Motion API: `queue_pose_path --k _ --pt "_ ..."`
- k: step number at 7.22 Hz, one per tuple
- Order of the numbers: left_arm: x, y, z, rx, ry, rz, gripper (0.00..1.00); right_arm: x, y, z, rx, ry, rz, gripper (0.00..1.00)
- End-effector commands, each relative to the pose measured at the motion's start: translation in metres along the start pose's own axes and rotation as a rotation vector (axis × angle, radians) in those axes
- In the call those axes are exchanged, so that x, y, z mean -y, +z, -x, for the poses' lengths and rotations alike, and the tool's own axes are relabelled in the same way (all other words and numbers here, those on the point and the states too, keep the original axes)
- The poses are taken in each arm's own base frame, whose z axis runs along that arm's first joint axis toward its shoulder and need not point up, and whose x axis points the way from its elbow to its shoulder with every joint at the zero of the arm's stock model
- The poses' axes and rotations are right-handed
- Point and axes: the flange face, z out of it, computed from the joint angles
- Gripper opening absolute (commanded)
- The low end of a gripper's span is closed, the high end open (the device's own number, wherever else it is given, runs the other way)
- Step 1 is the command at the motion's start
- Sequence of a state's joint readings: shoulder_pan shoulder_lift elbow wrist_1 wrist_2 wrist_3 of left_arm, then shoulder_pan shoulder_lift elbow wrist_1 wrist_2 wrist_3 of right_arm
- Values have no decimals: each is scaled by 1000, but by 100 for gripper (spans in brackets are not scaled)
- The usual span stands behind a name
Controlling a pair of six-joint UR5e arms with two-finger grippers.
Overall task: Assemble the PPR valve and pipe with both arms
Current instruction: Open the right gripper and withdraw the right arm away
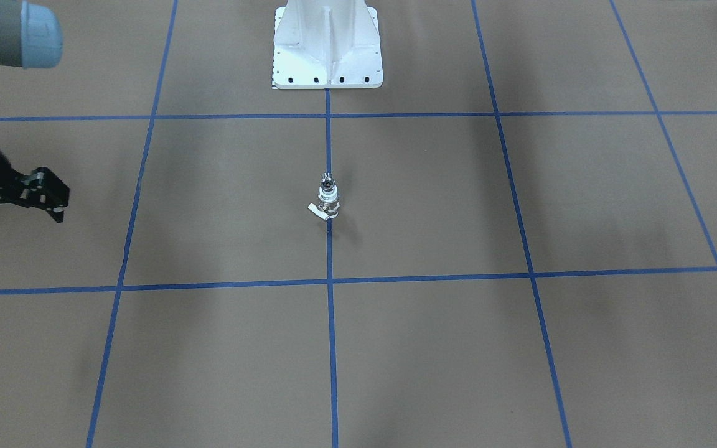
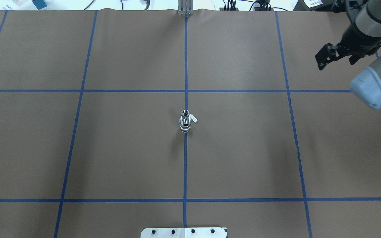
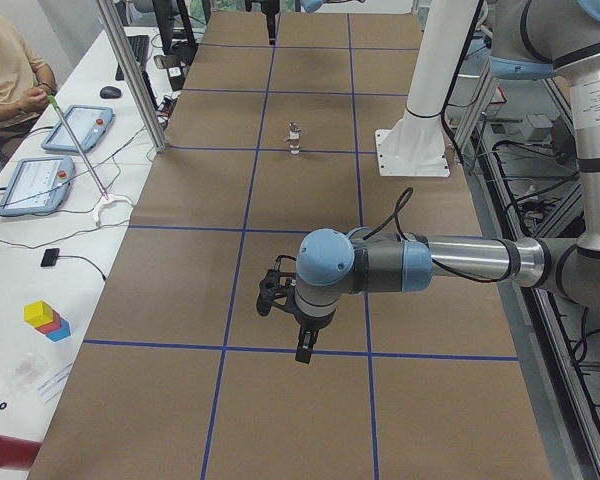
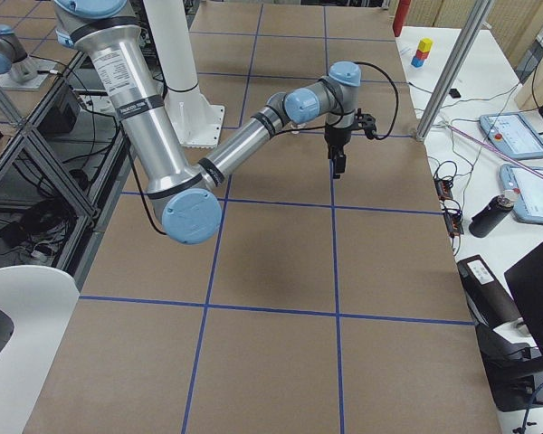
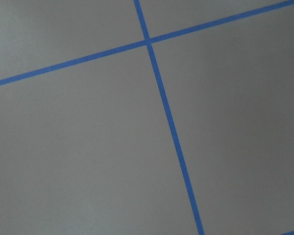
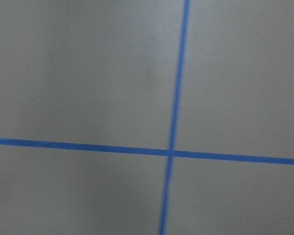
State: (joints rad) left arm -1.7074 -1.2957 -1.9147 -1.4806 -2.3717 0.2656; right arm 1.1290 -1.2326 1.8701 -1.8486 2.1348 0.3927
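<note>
PPR valve upright beneath pipe; right hand apart, left hand also apart.

Counting 1 PPR valve w/ 1 pipe sitting on top, mid-bench, well apart from all edges. 2 arms reaching over the bench: left arm and right arm. Each is carrying 1 gripper, so 2: left gripper, and right gripper hanging nr the operator-side right corner. 1 white pedestal standing at the robot-side edge. Beyond the operators' edge: 2 tablets lying flat, 3 coloured blocks sitting in 1 pile, 1 person showing.
</note>
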Motion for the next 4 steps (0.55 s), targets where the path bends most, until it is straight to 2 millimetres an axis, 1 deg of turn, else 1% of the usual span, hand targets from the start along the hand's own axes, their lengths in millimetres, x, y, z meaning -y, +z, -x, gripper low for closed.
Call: queue_pose_path --k 1,2,3,4 --pt "4 0 -3 11 -33 -5 100 -37 16 -104 -17 -68 56 100" --pt "7 3 -7 14 -6 -10 100 -56 21 -143 -28 -20 75 100" --pt "10 10 -13 11 15 8 100 -79 24 -181 -26 -32 92 100" --pt "12 11 -16 12 32 1 100 -103 25 -219 -25 -26 103 100"
